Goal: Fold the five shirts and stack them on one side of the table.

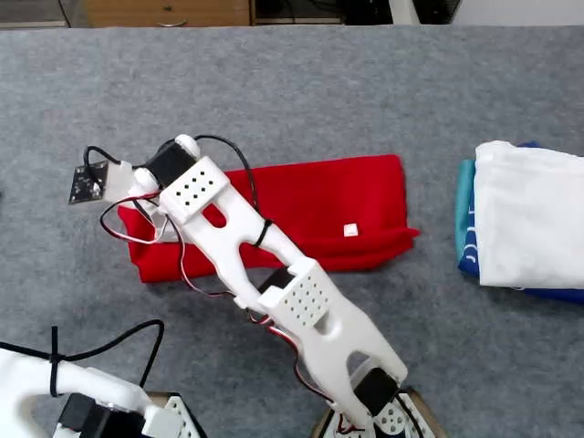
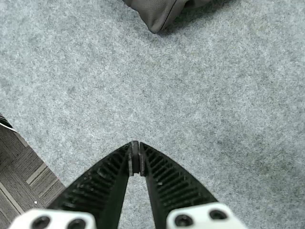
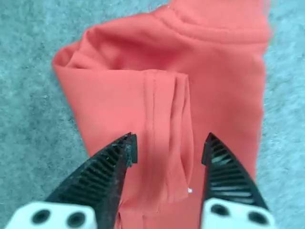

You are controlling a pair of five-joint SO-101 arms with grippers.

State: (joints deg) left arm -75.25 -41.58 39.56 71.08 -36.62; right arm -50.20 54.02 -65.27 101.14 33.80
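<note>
A red cotton shirt (image 1: 328,205), folded into a long band, lies across the middle of the grey felt-covered counter (image 1: 274,91). Its small white label (image 1: 350,230) faces up near the end closest to the stack. The white plastic right arm (image 1: 301,301) stretches diagonally from the near edge of the counter over the shirt, and its wrist sits above the shirt's end farthest from the stack. In the right wrist view the right gripper (image 3: 169,145) hangs over the red cloth with its two black ribbed fingers (image 3: 116,162) spread wide apart. A stitched seam and a raised fold of fabric lie between them. I cannot tell whether the tips touch the cloth.

Well apart from the red shirt, at the side of the counter, sits the stack. A folded white shirt (image 1: 534,214) lies on top of a dark blue shirt (image 1: 470,246), and the edge of a teal shirt (image 1: 464,196) shows just beside them.

The left arm (image 1: 82,388) rests at the near corner of the counter. Its left gripper (image 2: 135,160) is pressed together, tips meeting, over bare grey felt close to the counter's edge, where a brown wood-patterned floor (image 2: 16,174) shows below. A corner of dark grey cloth (image 2: 162,12) lies on the felt farther out from that gripper
</note>
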